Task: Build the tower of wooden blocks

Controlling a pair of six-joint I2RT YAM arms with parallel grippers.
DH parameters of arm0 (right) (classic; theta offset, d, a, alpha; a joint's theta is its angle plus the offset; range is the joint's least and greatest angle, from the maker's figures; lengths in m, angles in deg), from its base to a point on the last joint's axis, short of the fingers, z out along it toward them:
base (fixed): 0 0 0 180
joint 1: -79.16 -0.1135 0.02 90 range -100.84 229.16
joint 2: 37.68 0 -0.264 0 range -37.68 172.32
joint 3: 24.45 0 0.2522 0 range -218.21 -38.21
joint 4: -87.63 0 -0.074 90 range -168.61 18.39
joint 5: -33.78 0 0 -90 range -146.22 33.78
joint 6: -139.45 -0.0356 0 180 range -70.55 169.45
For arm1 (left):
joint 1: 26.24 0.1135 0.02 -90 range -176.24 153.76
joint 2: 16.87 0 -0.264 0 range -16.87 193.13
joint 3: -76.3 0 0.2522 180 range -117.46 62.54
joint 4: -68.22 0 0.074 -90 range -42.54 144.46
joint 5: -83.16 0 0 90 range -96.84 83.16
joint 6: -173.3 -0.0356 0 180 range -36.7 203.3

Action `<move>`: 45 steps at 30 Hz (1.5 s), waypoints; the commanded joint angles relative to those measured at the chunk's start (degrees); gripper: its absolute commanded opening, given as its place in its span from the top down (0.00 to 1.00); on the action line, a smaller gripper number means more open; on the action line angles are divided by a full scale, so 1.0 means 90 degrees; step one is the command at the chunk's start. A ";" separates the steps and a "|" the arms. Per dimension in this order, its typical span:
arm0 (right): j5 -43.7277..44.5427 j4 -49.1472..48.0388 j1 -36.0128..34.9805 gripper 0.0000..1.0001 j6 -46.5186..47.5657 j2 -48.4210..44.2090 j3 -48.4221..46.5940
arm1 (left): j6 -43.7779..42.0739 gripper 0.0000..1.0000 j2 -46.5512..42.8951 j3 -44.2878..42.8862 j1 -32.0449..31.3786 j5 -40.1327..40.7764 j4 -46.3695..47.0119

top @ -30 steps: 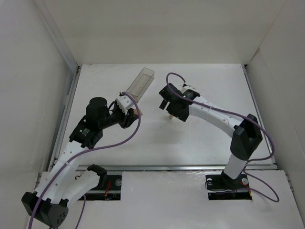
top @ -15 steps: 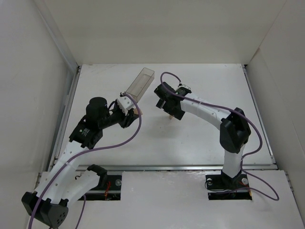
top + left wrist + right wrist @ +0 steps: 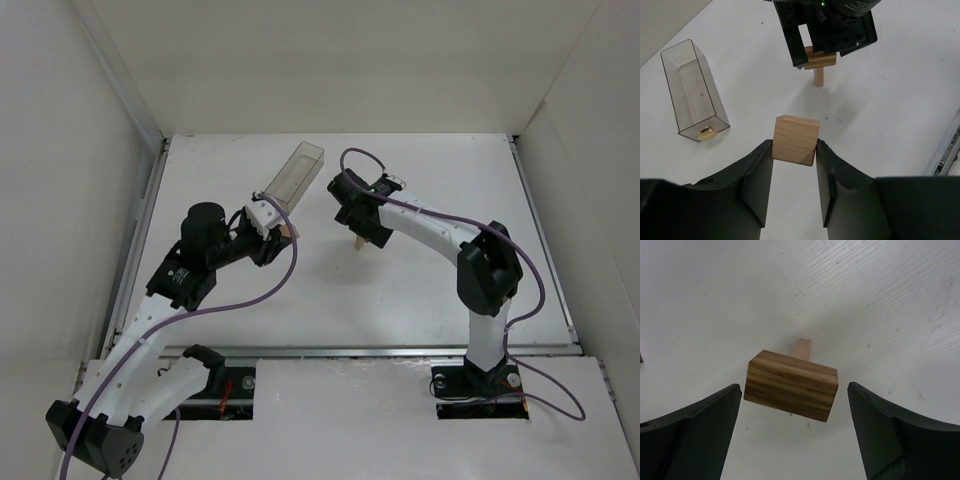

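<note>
The wood block tower (image 3: 790, 385) is a dark-striped block lying crosswise on a thin upright light block (image 3: 801, 348). It also shows in the left wrist view (image 3: 819, 62) and, tiny, in the top view (image 3: 357, 243). My right gripper (image 3: 792, 402) is open directly over it, a finger on each side of the top block with a gap to each. In the top view this gripper (image 3: 357, 230) hides most of the tower. My left gripper (image 3: 794, 150) is shut on a light-tan wood block (image 3: 795, 140), held above the table left of the tower (image 3: 287, 228).
A clear plastic rectangular box (image 3: 692, 90) lies on its side at the back left, with a small gold piece inside its near end; it also shows in the top view (image 3: 297, 173). White walls enclose the table. A metal rail (image 3: 350, 351) runs along the near edge.
My right arm's elbow has swung left and its wrist has shifted slightly left and back over the tower. The left arm and its block have not moved.
</note>
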 commanded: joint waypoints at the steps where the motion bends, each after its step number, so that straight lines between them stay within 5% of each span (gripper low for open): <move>1: 0.0153 0.0121 0.0072 0.07 0.0045 0.0063 -0.0217 | -0.0042 0.89 0.0022 -0.0026 0.0033 0.0013 0.0437; 10: 0.0221 0.0062 0.0072 0.25 0.0162 0.0063 -0.0159 | -0.0100 0.89 0.0081 -0.0026 0.0033 0.0014 0.0496; 22: 0.0221 -0.0172 0.0072 0.33 0.0621 -0.0005 0.0056 | -0.0159 0.89 0.0139 -0.0084 0.0033 0.0131 0.0554; 45: 0.0211 -0.0631 0.0072 0.35 0.2095 -0.0064 0.0291 | -0.0276 0.89 0.0139 -0.0084 0.0033 0.0248 0.0554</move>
